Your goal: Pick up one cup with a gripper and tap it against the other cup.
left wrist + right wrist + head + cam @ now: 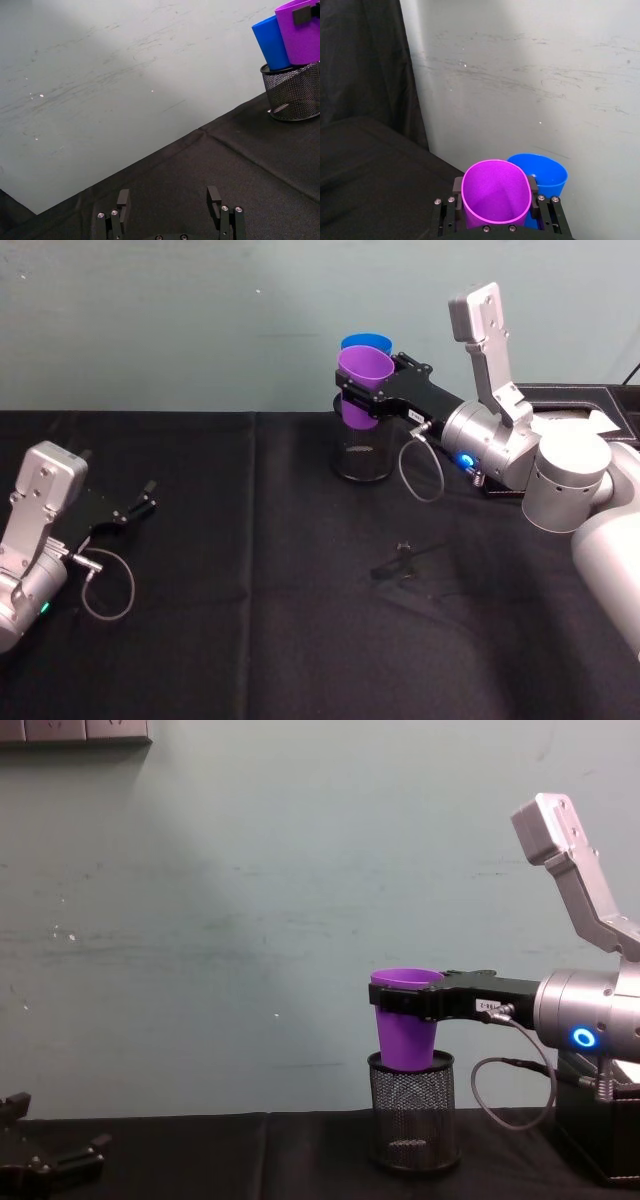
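Tumblers number two on the black cloth [250, 640]: one purple plastic tapered tumbler [363, 370] and one bright blue plastic tapered tumbler [365, 342]. Both rise from the mouth of a single black wire-mesh pot [362, 455] standing near the pale green wall [200, 320]. The blue one is on the wall side, just beside the purple. Whether they touch cannot be told.

The right gripper [352, 392], long and black, reaches in from the robot's right. Its fingers [534, 192] are clamped on opposite sides of the purple tumbler just under the rim. In the chest view that tumbler's base dips into the pot's mouth.

A black box [575, 395] sits behind the right arm. The left gripper [145, 497] rests low at the robot's left, well apart, jaws spread and empty.
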`<control>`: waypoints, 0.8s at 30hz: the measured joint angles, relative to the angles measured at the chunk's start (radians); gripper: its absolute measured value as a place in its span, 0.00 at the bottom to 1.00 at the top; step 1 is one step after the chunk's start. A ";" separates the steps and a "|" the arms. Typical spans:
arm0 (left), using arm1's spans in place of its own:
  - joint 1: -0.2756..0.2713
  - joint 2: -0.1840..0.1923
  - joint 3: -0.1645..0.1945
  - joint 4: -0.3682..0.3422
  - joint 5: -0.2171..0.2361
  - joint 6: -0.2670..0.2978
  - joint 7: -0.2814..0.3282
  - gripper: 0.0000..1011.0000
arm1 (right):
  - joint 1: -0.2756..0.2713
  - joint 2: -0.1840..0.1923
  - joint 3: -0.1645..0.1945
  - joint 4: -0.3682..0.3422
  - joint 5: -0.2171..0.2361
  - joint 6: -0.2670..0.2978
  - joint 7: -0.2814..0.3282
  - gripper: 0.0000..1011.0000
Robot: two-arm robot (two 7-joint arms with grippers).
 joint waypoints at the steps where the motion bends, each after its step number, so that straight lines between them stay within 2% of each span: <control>1: 0.000 0.000 0.000 0.000 0.000 0.000 0.000 0.99 | 0.000 0.000 0.000 0.000 0.000 0.000 0.000 0.72; 24: 0.000 0.000 0.000 0.000 0.000 0.000 0.000 0.99 | 0.000 0.000 0.000 0.000 0.000 0.000 0.000 0.72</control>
